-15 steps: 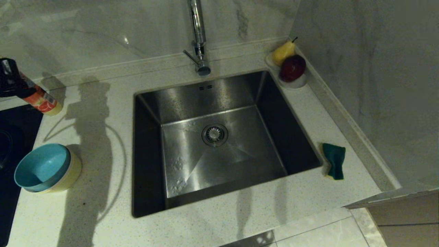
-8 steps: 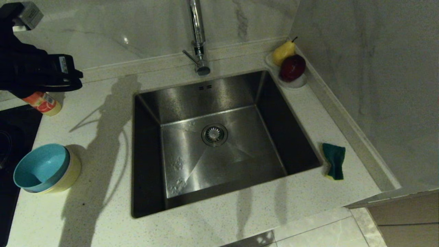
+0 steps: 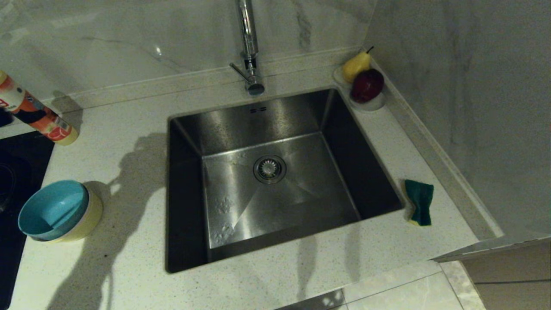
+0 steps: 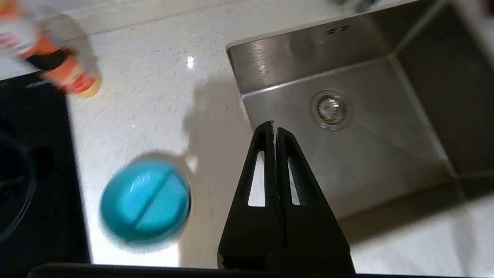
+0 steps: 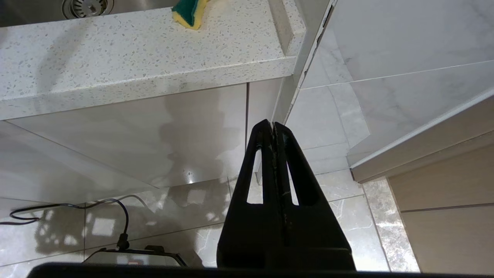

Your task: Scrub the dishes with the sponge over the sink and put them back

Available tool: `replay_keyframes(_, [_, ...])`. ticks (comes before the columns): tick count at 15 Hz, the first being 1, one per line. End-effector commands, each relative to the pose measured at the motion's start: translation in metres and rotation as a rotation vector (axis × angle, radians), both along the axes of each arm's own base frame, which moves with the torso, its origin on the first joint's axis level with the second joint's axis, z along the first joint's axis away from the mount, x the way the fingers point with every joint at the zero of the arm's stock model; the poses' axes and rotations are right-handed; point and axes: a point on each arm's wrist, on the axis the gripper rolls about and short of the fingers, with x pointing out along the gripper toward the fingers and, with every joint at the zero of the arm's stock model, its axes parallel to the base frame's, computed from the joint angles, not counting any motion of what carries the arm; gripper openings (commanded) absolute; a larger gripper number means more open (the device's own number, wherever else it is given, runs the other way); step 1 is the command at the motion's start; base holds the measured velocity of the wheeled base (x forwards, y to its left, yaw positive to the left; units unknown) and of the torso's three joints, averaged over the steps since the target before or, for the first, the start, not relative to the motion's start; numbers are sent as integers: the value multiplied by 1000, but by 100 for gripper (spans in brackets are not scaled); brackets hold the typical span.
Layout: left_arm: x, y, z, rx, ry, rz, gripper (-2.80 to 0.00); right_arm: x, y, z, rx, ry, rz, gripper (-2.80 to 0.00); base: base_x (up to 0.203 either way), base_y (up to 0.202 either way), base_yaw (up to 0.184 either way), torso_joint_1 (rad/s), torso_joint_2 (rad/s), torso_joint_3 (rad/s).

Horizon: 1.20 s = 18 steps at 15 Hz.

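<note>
The dishes stand stacked on the counter left of the sink: a light blue bowl (image 3: 51,209) nested in a yellow one (image 3: 88,221). In the left wrist view the blue bowl (image 4: 146,200) appears from above. The steel sink (image 3: 258,116) holds nothing. The green and yellow sponge (image 3: 419,201) lies on the counter right of the basin. My left gripper (image 4: 274,125) is shut and empty, high over the counter at the sink's (image 4: 293,58) left edge, outside the head view. My right gripper (image 5: 273,124) is shut and empty, parked in front of the counter edge, with the sponge (image 5: 191,11) beyond it.
A tall faucet (image 3: 249,47) stands behind the sink. A white dish with a pear and a red apple (image 3: 366,84) sits at the back right corner. An orange bottle (image 3: 38,116) and a black cooktop (image 3: 13,172) lie at the far left. A wall borders the counter's right side.
My left arm showed at the upper left of the head view half a second ago and has left that view. Its shadow has slid down the counter. Bowls and sponge have not moved.
</note>
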Motion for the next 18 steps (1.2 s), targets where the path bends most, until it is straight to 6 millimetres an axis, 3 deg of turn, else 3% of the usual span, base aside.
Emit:
replay_keyframes(1, [-96, 11, -31, -20, -188, 18, -280, 0, 0, 0, 0, 1, 0, -280, 0, 0, 0, 0, 0, 0])
replay_keyframes(3, [-124, 15, -72, -26, -216, 78, -280, 0, 0, 0, 0, 1, 0, -280, 0, 0, 0, 0, 0, 0])
replay_keyframes(5, [-124, 18, -110, -74, -163, 186, -280, 0, 0, 0, 0, 0, 0, -280, 0, 0, 0, 0, 0, 0])
replay_keyframes(6, [-121, 19, -117, -163, -136, 230, -280, 0, 0, 0, 0, 1, 0, -280, 0, 0, 0, 0, 0, 0])
replay_keyframes(8, [-111, 18, -121, -172, -64, 271, -280, 0, 0, 0, 0, -2, 0, -280, 0, 0, 0, 0, 0, 0])
replay_keyframes(11, [-125, 15, -137, -159, -52, 368, -280, 0, 0, 0, 0, 0, 0, -280, 0, 0, 0, 0, 0, 0])
replay_keyframes(14, [-139, 13, -174, -130, -92, 326, -280, 0, 0, 0, 0, 0, 0, -280, 0, 0, 0, 0, 0, 0])
replay_keyframes(16, [-135, 11, -206, -97, -55, 247, -280, 0, 0, 0, 1, -2, 0, -280, 0, 0, 0, 0, 0, 0])
replay_keyframes(18, [-127, 11, -222, -74, 2, 238, -280, 0, 0, 0, 1, 1, 0, -280, 0, 0, 0, 0, 0, 0])
